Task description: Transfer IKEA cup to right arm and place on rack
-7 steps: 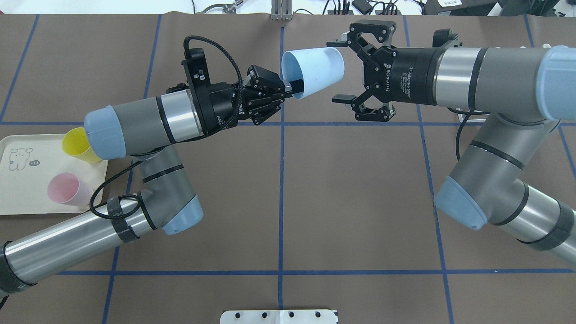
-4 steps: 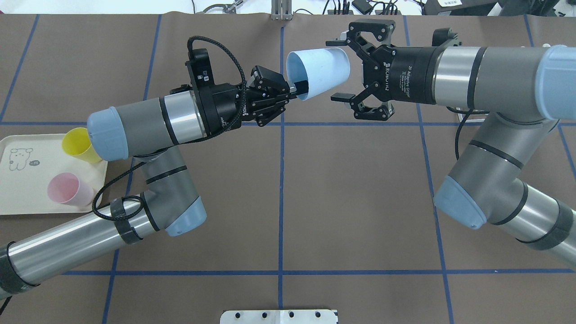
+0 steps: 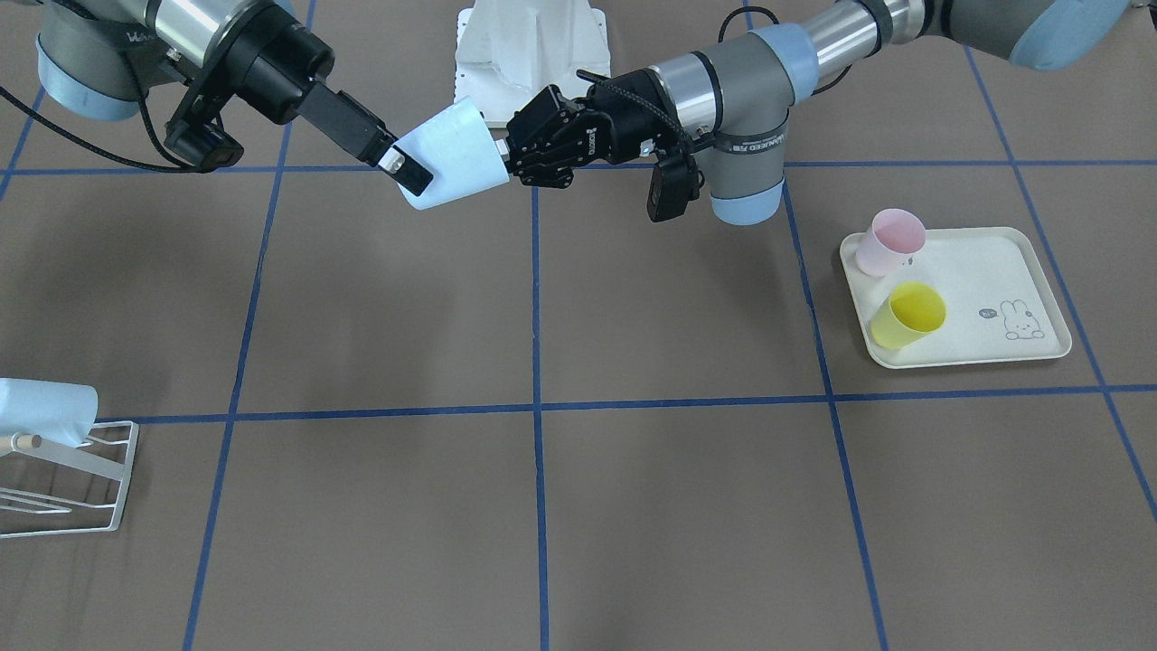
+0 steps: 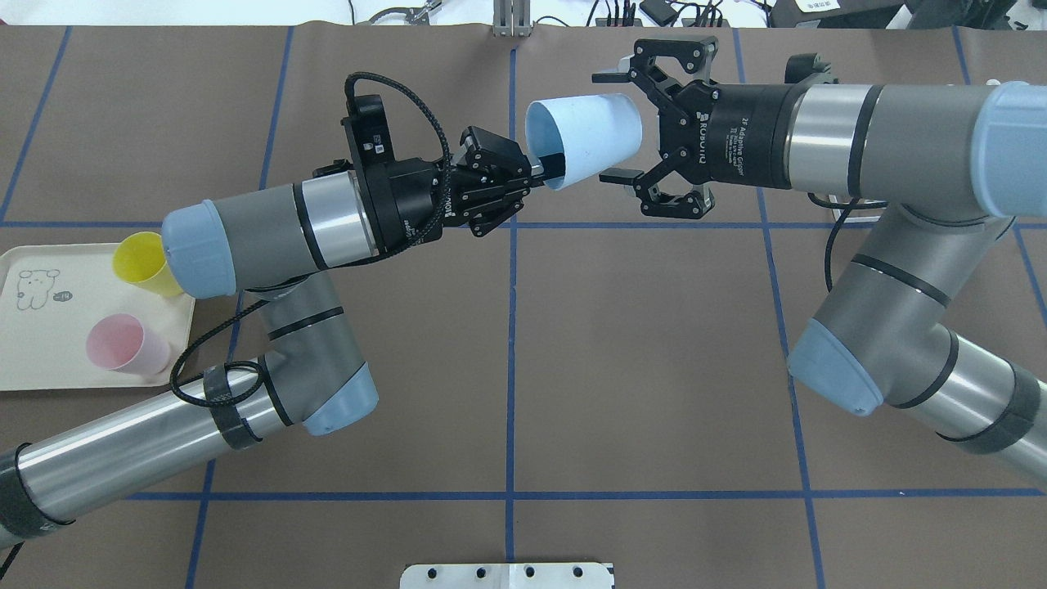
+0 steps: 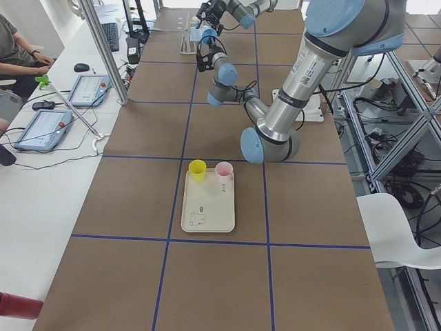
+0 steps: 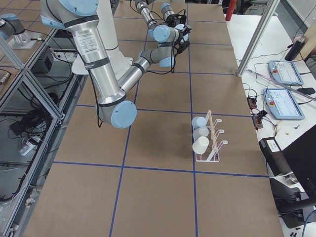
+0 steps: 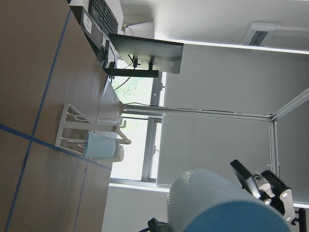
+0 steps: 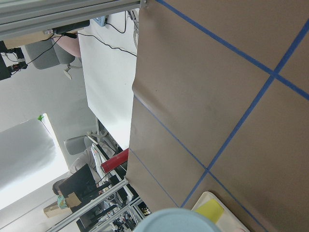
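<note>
Left end effector (image 4: 546,168), arm extended level above table, clamps pale blue plastic cup (image 4: 585,135) at rim. Right end effector (image 4: 607,127) spread wide, fingers (image 4: 612,78) straddling cup base; contact indiscernible.

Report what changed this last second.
The left tool, still shut on the rim of the pale blue plastic cup, carried it toward the right tool, whose open jaws now flank its base. The right tool stayed open; the yellow plastic cup and pink plastic cup did not move.
</note>
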`<state>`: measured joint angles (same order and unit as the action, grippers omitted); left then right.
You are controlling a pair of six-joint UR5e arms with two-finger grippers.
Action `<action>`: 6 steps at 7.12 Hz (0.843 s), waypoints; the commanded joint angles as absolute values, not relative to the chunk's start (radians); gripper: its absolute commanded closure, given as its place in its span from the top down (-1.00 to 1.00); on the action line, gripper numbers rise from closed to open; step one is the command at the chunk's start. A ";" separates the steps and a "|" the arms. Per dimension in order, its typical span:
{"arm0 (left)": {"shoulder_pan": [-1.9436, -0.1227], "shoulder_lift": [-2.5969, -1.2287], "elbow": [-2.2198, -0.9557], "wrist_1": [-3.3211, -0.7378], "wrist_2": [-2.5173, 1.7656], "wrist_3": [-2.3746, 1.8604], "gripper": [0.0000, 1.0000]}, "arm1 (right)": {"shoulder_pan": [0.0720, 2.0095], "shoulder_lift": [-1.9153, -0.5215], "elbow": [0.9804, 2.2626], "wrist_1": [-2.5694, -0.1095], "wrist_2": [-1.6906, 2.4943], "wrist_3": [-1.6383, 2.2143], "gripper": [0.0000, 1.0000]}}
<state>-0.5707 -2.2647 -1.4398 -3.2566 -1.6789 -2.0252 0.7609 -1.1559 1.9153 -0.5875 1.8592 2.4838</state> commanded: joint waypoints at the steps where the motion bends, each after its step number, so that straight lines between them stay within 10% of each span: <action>1: -0.571 -2.264 -1.443 -3.255 -1.680 -2.026 -1.00 | 0.761 -1.155 1.919 -0.586 1.859 2.488 -0.31; 2: -0.571 -2.264 -1.443 -3.255 -1.680 -2.026 -0.98 | 0.761 -1.157 1.922 -0.574 1.861 2.490 -0.99; 3: -0.571 -2.263 -1.443 -3.255 -1.678 -2.025 0.06 | 0.761 -1.157 1.922 -0.575 1.861 2.490 -1.00; 4: -0.571 -2.261 -1.443 -3.254 -1.680 -2.023 0.56 | 0.761 -1.157 1.922 -0.574 1.861 2.490 -1.00; 6: -0.578 -2.260 -1.445 -3.255 -1.680 -2.019 0.58 | 0.761 -1.157 1.922 -0.574 1.859 2.485 -1.00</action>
